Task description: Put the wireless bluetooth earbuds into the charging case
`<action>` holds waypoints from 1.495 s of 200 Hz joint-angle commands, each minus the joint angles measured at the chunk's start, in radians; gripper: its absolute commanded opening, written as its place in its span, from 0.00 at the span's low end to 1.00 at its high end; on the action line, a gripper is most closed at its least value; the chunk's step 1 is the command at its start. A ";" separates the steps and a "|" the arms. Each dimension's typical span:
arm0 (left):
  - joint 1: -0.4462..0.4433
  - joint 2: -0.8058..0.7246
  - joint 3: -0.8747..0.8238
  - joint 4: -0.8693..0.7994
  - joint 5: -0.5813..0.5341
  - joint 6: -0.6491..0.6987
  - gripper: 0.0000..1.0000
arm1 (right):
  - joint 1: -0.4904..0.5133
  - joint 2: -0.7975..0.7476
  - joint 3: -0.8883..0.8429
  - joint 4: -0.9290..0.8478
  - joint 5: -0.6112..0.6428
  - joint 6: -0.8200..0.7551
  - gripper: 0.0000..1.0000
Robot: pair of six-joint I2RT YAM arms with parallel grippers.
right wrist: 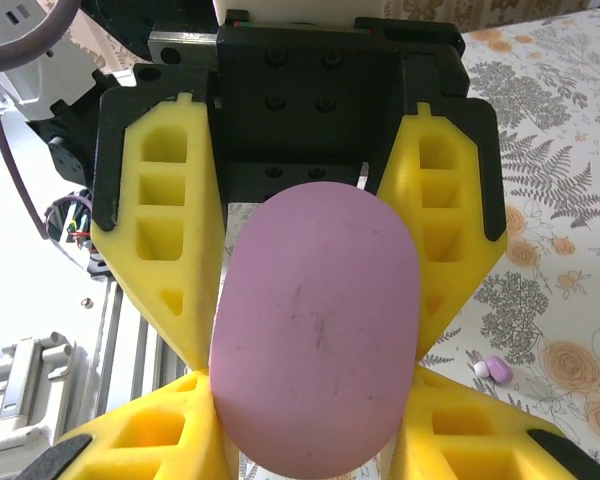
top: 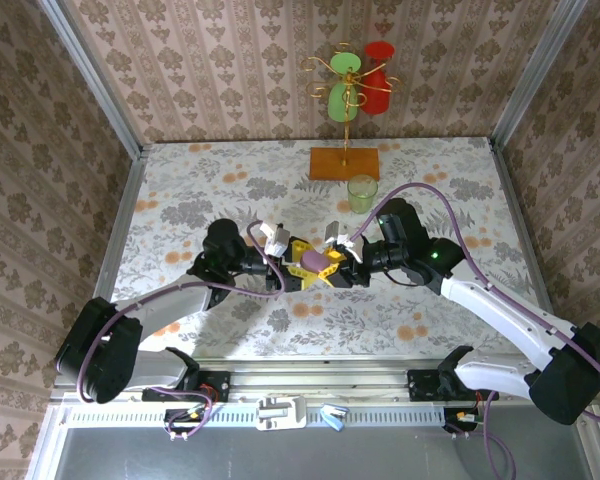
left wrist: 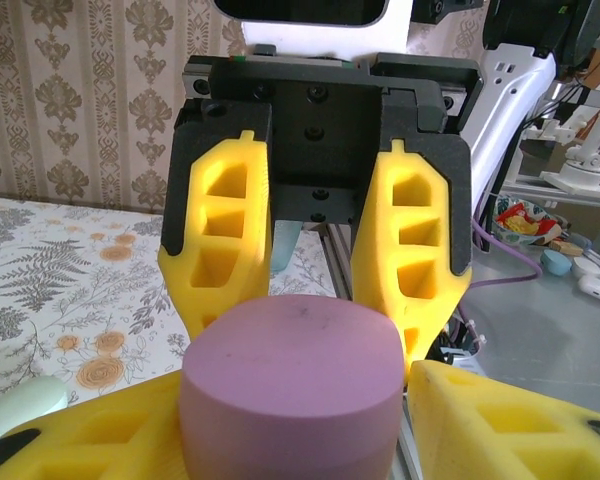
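Face to face at the middle of a flower-printed tablecloth (top: 180,200): the yellow-fingered left gripper (top: 302,266) and the yellow-fingered right gripper (top: 333,266), with a mauve, pebble-shaped plastic charging case (top: 316,260) between them. Clamped on that case from the right gripper's side, judging by the right wrist view, with both near fingers (right wrist: 130,445) pressed against its rounded flanks and the opposing pair standing just behind it, one to each side. Still parted in the left wrist view: the left gripper's own fingers (left wrist: 510,420), close around the same case but not gripping it. Lying loose on the cloth near a printed orange rose, beside the right gripper and not touching the case: two tiny pale wireless bluetooth earbuds (right wrist: 492,369), one whitish, one pinkish, touching each other. Standing upright behind the right arm, a translucent green plastic cup (top: 361,192); farther back, a wooden-based gold wire stand (top: 345,160) hung with a green cup (top: 342,85) and a red cup (top: 377,75). Peeking in at the low left edge of the left wrist view, on the cloth, a pale green rounded object (left wrist: 20,405), too cropped to identify.
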 commanded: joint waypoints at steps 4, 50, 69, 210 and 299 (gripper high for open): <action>0.008 0.003 -0.013 0.050 0.026 -0.026 0.57 | -0.015 -0.025 -0.019 0.051 -0.015 0.015 0.32; 0.013 0.006 -0.013 0.060 0.028 -0.030 0.57 | -0.020 -0.037 -0.024 0.047 -0.024 0.021 0.32; 0.013 0.010 -0.013 0.072 0.031 -0.038 0.54 | -0.021 -0.037 -0.025 0.052 -0.026 0.024 0.32; 0.013 0.024 -0.009 0.084 0.059 -0.030 0.52 | -0.036 -0.003 0.012 0.006 -0.086 0.037 0.32; 0.012 0.031 0.009 0.086 0.058 -0.048 0.50 | -0.037 0.012 0.018 -0.009 -0.077 0.020 0.31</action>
